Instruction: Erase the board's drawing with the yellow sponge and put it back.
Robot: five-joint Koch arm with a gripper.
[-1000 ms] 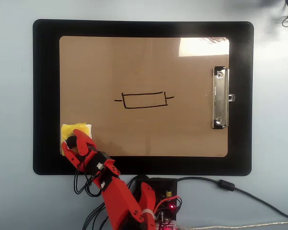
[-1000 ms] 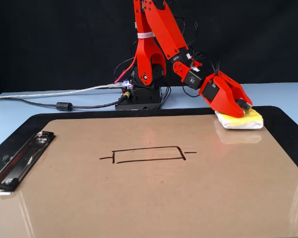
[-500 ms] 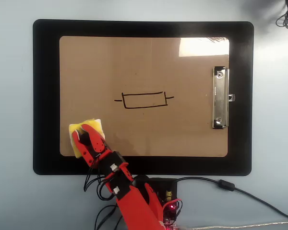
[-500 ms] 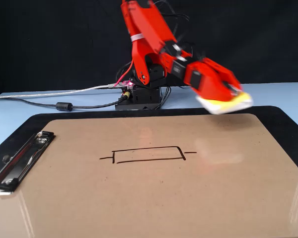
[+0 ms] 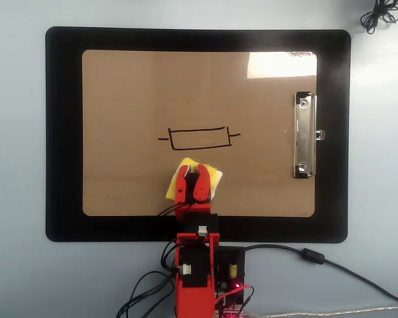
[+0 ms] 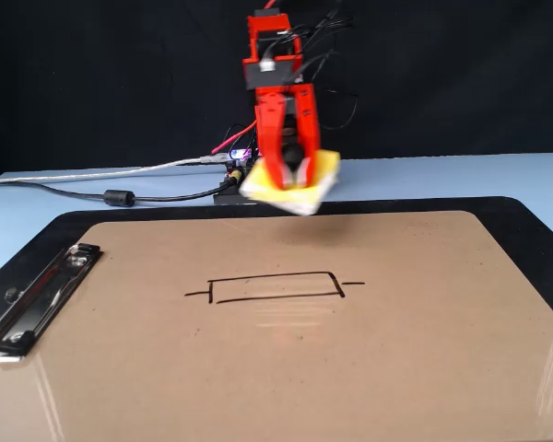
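The tan board (image 5: 132, 99) (image 6: 424, 368) lies on a black mat, its silver clip (image 5: 304, 136) (image 6: 37, 299) at the right in the overhead view. The drawing (image 5: 198, 138) (image 6: 275, 287), a thin black rectangle outline with end dashes, is whole near the board's middle. My red gripper (image 5: 194, 173) (image 6: 289, 175) is shut on the knob of the yellow sponge (image 5: 213, 175) (image 6: 324, 166). It holds the sponge tilted and lifted above the board, just short of the drawing on the arm's side.
The black mat (image 5: 63, 132) (image 6: 535, 216) surrounds the board on a pale blue table. The arm's base and cables (image 5: 278, 250) (image 6: 120, 196) sit beyond the mat's near edge in the overhead view. A cable coil (image 5: 379, 13) lies at the top right.
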